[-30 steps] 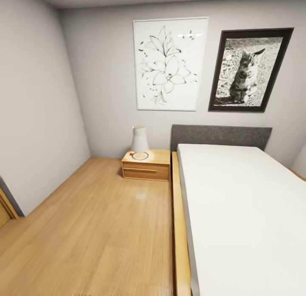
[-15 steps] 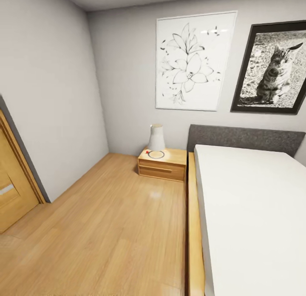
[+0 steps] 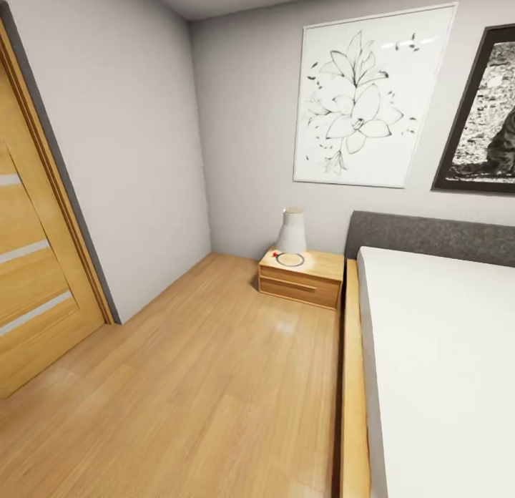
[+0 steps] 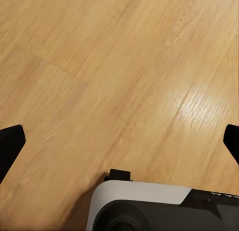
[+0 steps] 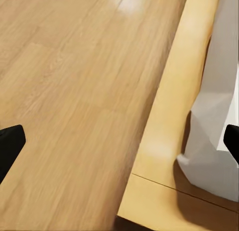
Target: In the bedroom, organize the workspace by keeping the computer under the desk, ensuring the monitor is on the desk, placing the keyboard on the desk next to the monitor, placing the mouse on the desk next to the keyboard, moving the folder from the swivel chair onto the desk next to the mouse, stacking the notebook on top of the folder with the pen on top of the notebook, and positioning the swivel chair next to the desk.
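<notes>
bedroom corner: wooden door (image 3: 32, 255) left, nightstand (image 3: 302, 277) with white lamp (image 3: 292, 232) far, bed (image 3: 436, 355) right. left gripper (image 4: 119, 144) and right gripper (image 5: 119, 144) hang wide open, empty, over wooden floor (image 3: 193, 383). desk direction and nearer arm: cannot tell.

Pretty evenly lit and bright, soft shadows everywhere. Head view is a bit soft and wide-angle, walls lean at the edges. Small glare patch on the wooden floor (image 3: 286, 326) mid-frame, reflections on the flower print (image 3: 368, 97) upper right. Wrist views are blurrier, with a floor hotspot at the right.
</notes>
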Available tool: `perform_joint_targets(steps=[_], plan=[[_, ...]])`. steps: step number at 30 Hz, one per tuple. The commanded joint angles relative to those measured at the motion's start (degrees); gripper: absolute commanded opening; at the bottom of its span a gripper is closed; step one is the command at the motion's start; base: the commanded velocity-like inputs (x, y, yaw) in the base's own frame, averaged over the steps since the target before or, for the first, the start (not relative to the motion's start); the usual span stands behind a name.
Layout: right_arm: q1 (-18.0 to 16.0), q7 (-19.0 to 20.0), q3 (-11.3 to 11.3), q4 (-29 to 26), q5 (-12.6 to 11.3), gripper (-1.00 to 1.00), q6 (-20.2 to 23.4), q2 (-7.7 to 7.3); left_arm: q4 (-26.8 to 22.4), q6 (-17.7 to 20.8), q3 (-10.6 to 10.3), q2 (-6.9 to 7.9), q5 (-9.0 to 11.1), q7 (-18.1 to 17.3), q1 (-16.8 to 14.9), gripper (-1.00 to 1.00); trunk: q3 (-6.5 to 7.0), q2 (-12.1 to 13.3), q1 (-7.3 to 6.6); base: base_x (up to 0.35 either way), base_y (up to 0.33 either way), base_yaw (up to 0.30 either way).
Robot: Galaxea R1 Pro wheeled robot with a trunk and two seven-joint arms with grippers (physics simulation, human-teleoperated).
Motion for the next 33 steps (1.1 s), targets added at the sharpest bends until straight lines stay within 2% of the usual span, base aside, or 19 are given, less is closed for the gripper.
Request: perform_joint_targets(steps=[1, 9, 22, 33], plan=[[0.0, -0.1, 0.0, 0.0, 0.0, 1.0, -0.2, 0.0, 0.0, -0.2, 0.0, -0.01, 0.1, 0.0, -0.1, 1.0, -0.09, 0.0, 0.0, 0.0, 0.0, 0.277], [0.0, -0.1, 0.0, 0.0, 0.1, 1.0, -0.2, 0.0, 0.0, -0.2, 0.0, -0.01, 0.1, 0.0, -0.1, 1.0, -0.34, 0.0, 0.0, -0.022, 0.0, 0.276], [0.0, -0.1, 0.0, 0.0, 0.0, 1.0, -0.2, -0.03, 0.0, -0.2, 0.0, -0.01, 0.1, 0.0, 0.0, 1.0, -0.74, 0.0, 0.0, -0.262, 0.0, 0.276], [0.0, -0.1, 0.0, 0.0, 0.0, 1.0, -0.2, -0.04, 0.0, -0.2, 0.0, -0.01, 0.1, 0.0, -0.1, 1.0, -1.08, 0.0, 0.0, -0.063, 0.0, 0.275]])
